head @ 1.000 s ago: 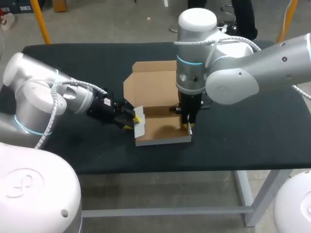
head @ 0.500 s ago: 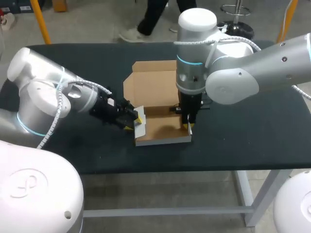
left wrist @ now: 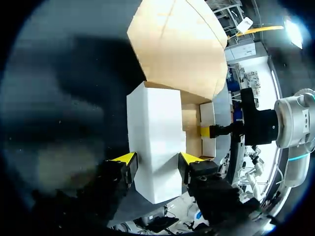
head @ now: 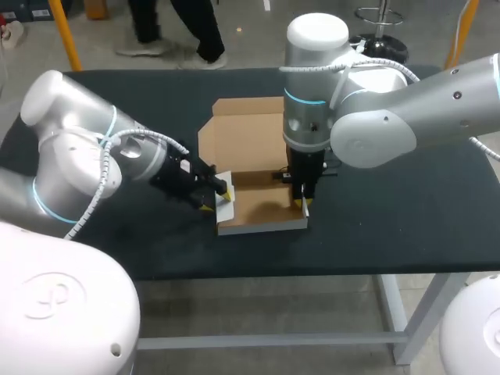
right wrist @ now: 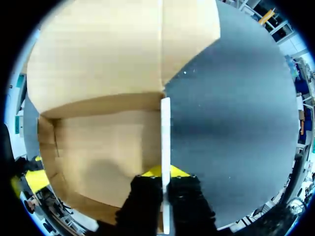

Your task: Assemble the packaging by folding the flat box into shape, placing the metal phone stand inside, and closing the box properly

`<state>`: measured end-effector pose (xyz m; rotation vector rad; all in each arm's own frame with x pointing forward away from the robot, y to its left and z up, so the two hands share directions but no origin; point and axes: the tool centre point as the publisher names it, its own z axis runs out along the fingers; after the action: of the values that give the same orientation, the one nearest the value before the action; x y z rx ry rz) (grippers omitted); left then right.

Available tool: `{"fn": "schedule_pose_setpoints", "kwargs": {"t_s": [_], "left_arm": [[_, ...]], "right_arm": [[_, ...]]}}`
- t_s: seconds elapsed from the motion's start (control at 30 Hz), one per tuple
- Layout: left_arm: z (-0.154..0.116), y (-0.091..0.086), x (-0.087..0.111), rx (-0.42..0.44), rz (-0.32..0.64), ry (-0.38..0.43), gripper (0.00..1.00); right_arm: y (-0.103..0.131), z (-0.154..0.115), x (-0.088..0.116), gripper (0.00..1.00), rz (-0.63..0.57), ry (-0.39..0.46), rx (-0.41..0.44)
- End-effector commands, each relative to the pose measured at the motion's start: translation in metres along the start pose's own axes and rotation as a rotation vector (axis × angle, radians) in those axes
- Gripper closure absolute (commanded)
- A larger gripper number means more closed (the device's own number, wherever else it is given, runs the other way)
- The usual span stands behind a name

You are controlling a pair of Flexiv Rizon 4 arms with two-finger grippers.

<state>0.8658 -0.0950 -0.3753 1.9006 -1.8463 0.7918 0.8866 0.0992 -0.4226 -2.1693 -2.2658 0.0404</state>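
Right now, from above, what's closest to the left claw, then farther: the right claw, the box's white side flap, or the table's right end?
1. White side flap, in the left claw.
2. Right claw, across the box.
3. Table's right end, far right.

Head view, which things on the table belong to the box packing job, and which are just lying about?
Part of the job:
cardboard box, lid open
left arm, jaws part open around the box's left wall
right arm, jaws pinching its right wall

Not part of it:
black table underneath

The metal phone stand is not in sight.
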Motion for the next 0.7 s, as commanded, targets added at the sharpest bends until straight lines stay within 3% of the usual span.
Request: {"fn": "schedule_pose_setpoints", "kwargs": {"t_s": [0.03,0.37,0.7], "left_arm": [[0.008,-0.002,0.004,-0.014,0.006,-0.11,0.43],[0.014,-0.005,0.001,-0.032,0.02,-0.271,0.49],[0.015,-0.011,-0.012,-0.06,0.009,-0.361,0.57]], "right_arm": [[0.001,0.0,0.001,1.0,-0.001,-0.003,0.005],[0.001,0.0,0.001,1.0,-0.001,-0.003,0.005],[0.001,0.0,0.001,1.0,-0.001,-0.003,0.005]]}}
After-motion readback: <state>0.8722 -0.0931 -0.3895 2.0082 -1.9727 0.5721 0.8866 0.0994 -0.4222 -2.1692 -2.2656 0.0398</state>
